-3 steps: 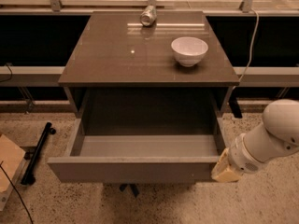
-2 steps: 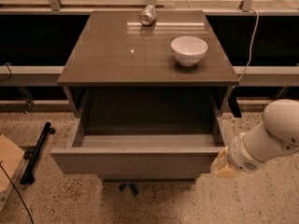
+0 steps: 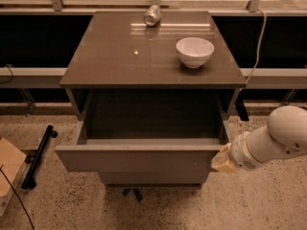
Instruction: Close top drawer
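Note:
The top drawer [image 3: 139,158] is a wide grey-brown drawer with a flat front, standing pulled out from under the cabinet top [image 3: 120,61]. Its inside looks dark and shadowed. My gripper [image 3: 221,159] is at the end of the white arm [image 3: 273,140], against the right end of the drawer front, at the same height as the front panel. A lower drawer front [image 3: 148,178] shows just beneath the open drawer.
A white bowl [image 3: 194,51] stands on the right of the cabinet top and a metal can [image 3: 152,15] lies at its back edge. A black bar [image 3: 38,156] and a cardboard piece [image 3: 8,166] lie on the speckled floor at left. A cable [image 3: 259,37] hangs at right.
The drawer front has moved back toward the cabinet, so less of the drawer stands out. My gripper has moved with it at its right end.

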### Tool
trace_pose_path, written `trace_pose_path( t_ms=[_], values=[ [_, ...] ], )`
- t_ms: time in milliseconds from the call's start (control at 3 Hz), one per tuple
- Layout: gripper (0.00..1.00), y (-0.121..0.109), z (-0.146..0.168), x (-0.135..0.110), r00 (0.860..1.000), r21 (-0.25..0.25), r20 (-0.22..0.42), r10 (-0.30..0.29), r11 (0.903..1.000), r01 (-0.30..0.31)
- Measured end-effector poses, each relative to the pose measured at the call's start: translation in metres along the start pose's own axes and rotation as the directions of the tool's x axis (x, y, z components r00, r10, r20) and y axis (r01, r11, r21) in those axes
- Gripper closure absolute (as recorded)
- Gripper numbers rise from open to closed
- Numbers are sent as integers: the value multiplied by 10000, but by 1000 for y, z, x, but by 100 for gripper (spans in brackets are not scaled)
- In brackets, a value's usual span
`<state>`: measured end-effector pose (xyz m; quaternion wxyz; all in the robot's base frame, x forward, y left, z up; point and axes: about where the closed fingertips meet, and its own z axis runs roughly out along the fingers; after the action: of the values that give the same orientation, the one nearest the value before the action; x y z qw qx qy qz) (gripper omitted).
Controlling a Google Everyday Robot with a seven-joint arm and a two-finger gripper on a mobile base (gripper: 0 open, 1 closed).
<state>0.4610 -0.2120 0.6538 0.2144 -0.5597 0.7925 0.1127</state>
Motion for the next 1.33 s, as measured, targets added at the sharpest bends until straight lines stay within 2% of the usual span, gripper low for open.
trace_pose_path(
  t_ms=[333, 667, 1000, 1333],
  values=[
    [100, -3, 1, -1, 10000, 28, 35, 11, 10000, -11],
    [100, -32, 18, -9, 9990, 341, 428, 129, 9993, -144],
    [100, -32, 18, -8, 9990, 341, 428, 129, 9993, -144],
    [100, -63, 32, -19, 9971, 516, 739, 197, 9984, -235]
  ],
)
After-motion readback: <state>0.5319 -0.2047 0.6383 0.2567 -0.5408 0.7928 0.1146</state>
